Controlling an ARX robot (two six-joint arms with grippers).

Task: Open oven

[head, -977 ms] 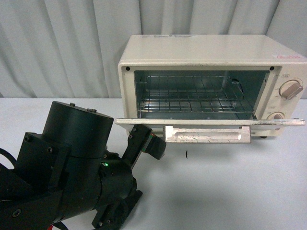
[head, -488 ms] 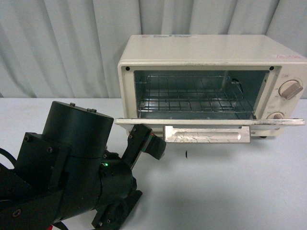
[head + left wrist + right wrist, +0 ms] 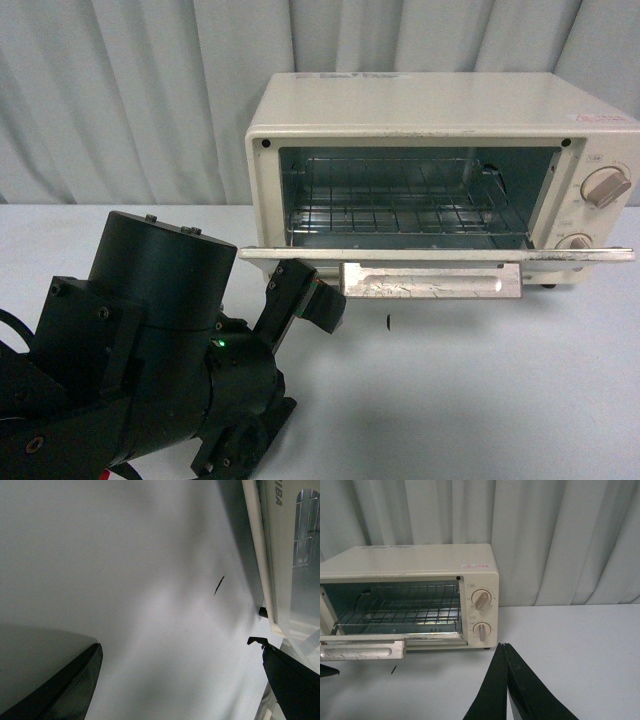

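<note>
- Oven point(image 3: 440, 110), one: cream, at the back right of the table point(image 3: 480, 400), door point(image 3: 300, 254) lying flat open; one wire rack point(image 3: 400, 215), two knobs point(image 3: 607, 187).
- Left gripper point(image 3: 308, 292): spread wide, empty, just below the door's left end.
- Right gripper point(image 3: 506, 650): fingers pressed together, empty.

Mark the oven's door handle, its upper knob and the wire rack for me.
door handle point(image 3: 432, 281), front view, middle of the bar.
upper knob point(image 3: 607, 187), front view, its centre grip.
wire rack point(image 3: 400, 212), front view, middle of the grid.
</note>
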